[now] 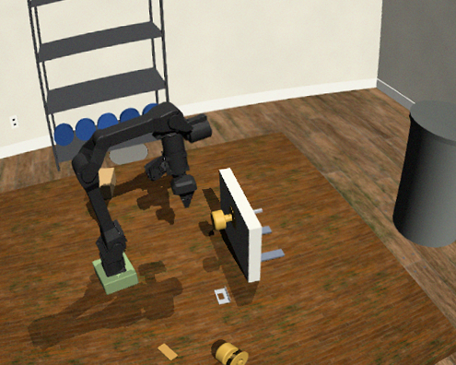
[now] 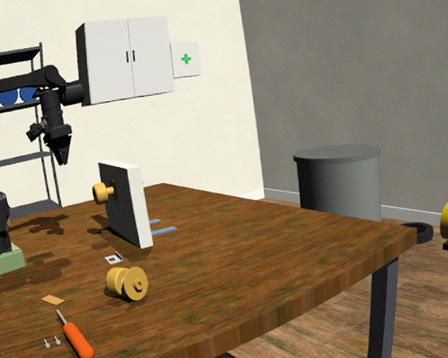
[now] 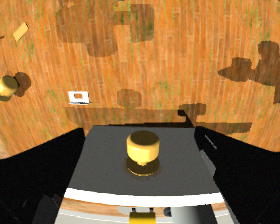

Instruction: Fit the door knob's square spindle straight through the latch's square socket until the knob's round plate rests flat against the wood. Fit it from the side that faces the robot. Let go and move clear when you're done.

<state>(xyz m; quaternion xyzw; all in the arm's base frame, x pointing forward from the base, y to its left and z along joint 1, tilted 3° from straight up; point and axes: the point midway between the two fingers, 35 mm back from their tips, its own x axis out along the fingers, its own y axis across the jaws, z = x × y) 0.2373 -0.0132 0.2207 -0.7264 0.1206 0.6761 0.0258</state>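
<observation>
- One arm in the top view stands on a green base block [image 1: 131, 279] at the left of the wooden table [image 1: 310, 323], its claw [image 1: 186, 200] pointing down with the fingers spread and nothing between them.
- Just right of and below the claw, the yellow door knob [image 1: 219, 219] sticks out from the dark face of the upright door panel [image 1: 254, 236], on the side toward the arm; claw and knob are apart.
- Blue-grey bars [image 1: 273, 254] poke out of the panel's far-right side.
- Near the front edge lie a second yellow knob [image 1: 231, 356], a small tan tile [image 1: 167, 352] and a white square plate [image 1: 221, 296].
- Behind the table stands a shelf rack [image 1: 38, 88]; a grey bin [image 1: 440, 178] is at the right.

- From the exterior view, the claw [image 2: 62, 153] hangs in the air above and left of the door knob [image 2: 102, 192], well clear of it, fingers released.
- The knob's stem meets the door panel [image 2: 135, 205] at a round plate; how flat it sits I cannot tell.
- Nearer lie the second knob [image 2: 126, 283], an orange screwdriver [image 2: 78, 341] and two small screws [image 2: 52, 342].
- A white cabinet [image 2: 128, 57] hangs on the wall.

- From the wrist view, the door knob [image 3: 143, 150] shows straight below, between the dark fingers at either side, untouched by them.
- The panel's dark face [image 3: 100, 166] surrounds it, and the spindle's yellow end [image 3: 143, 222] shows on the other side.
</observation>
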